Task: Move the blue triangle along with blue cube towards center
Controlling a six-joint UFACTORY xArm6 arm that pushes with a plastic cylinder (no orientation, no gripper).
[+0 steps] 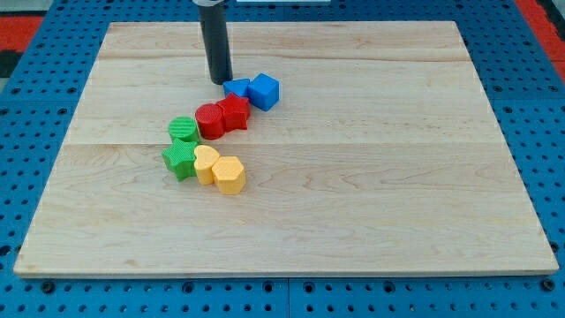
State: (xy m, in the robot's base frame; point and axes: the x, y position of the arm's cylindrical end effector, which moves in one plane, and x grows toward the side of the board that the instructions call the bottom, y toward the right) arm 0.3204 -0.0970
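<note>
The blue triangle (237, 87) lies flat on the wooden board (371, 177), above the view's centre-left. The blue cube (264, 91) stands touching its right side. My tip (221, 80) is the lower end of the dark rod and rests just left of the blue triangle, at or very near its edge. A red star (235, 111) sits right below the two blue blocks.
A red cylinder (211, 120) touches the red star's left side. Below them are a green cylinder (183, 130), a green star (180, 160), and two yellow blocks (206, 163) (229, 174) in a tight cluster. A blue pegboard (35, 53) surrounds the board.
</note>
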